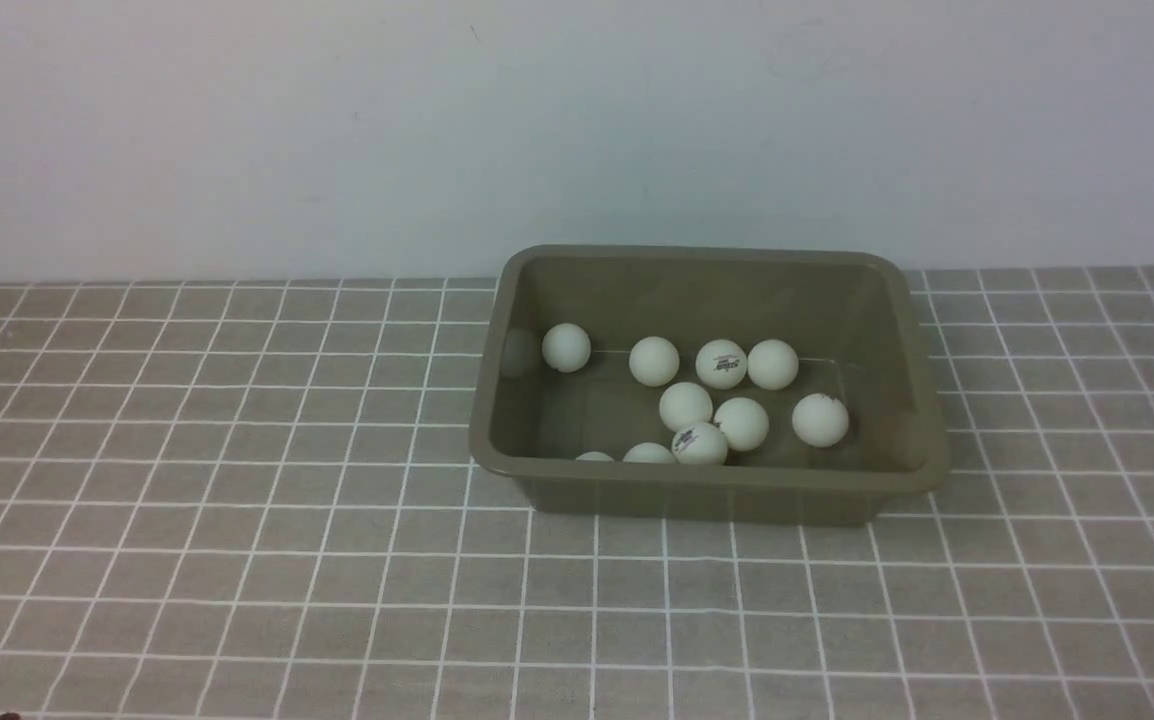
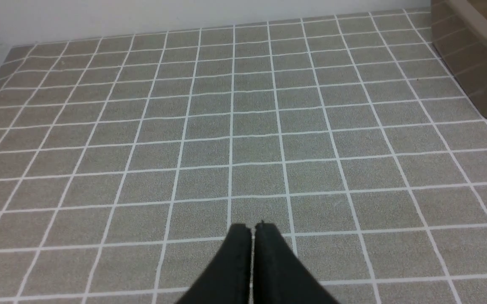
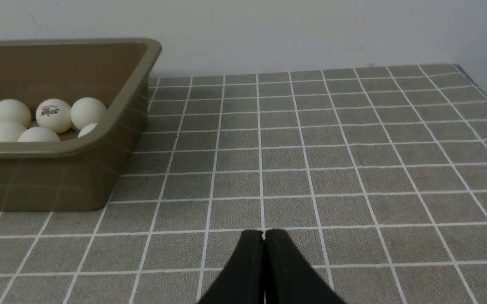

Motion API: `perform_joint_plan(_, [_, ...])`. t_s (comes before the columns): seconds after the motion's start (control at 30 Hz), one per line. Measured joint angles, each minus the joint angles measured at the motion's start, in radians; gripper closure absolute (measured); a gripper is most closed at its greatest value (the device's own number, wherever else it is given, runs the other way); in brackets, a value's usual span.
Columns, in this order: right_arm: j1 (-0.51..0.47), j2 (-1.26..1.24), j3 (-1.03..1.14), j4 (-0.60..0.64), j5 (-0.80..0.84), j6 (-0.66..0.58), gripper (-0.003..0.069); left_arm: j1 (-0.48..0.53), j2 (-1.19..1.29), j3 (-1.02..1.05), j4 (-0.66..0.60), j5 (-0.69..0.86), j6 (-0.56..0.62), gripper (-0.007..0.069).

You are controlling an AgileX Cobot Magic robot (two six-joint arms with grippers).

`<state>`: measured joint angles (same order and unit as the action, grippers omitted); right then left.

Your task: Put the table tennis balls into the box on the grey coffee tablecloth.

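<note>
The left gripper (image 2: 252, 228), seen only in the left wrist view, consists of two black tapered fingers (image 2: 235, 261) pressed together at the tips, with nothing between them. It is positioned above bare cloth, well apart from the box corner visible at the edge of that view.

The grey-brown tablecloth with a grid of thin white lines (image 1: 237, 500) covers the whole work surface up to a plain pale wall (image 1: 337, 120).

The olive-green glossy plastic rectangular box with rounded corners and a rolled rim (image 1: 707, 482) stands upright on the cloth, right of centre in the front view and close to the wall.

The small matte white table tennis balls (image 1: 686, 405) all lie on the box floor. Ten can be counted. One rests alone near the left wall; three form a row along the far side; the others cluster toward the middle and near wall, two of them partly hidden by the near rim. Several carry a small dark printed logo. No ball lies on the cloth.

The right gripper (image 3: 264, 232), seen only in the right wrist view, has its black fingers (image 3: 247, 266) fully closed and empty. It is positioned over bare cloth, to the right of the box.
</note>
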<state>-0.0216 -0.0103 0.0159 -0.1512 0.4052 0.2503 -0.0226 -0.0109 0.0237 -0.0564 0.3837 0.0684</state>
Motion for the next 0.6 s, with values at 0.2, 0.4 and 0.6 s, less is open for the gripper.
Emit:
perform_joint_plan(0.2, [0.0, -0.001, 0.001, 0.0, -0.005, -0.001, 0.0673, 0.001, 0.0, 0.0, 0.0, 0.0, 0.0, 0.0629])
perform_joint_plan(0.4, [0.0, -0.001, 0.001, 0.0, -0.006, -0.001, 0.0673, 0.001, 0.0, 0.0, 0.0, 0.0, 0.0, 0.0629])
perform_joint_plan(0.6, [0.0, -0.001, 0.001, 0.0, -0.007, -0.001, 0.0673, 0.001, 0.0, 0.0, 0.0, 0.0, 0.0, 0.0629])
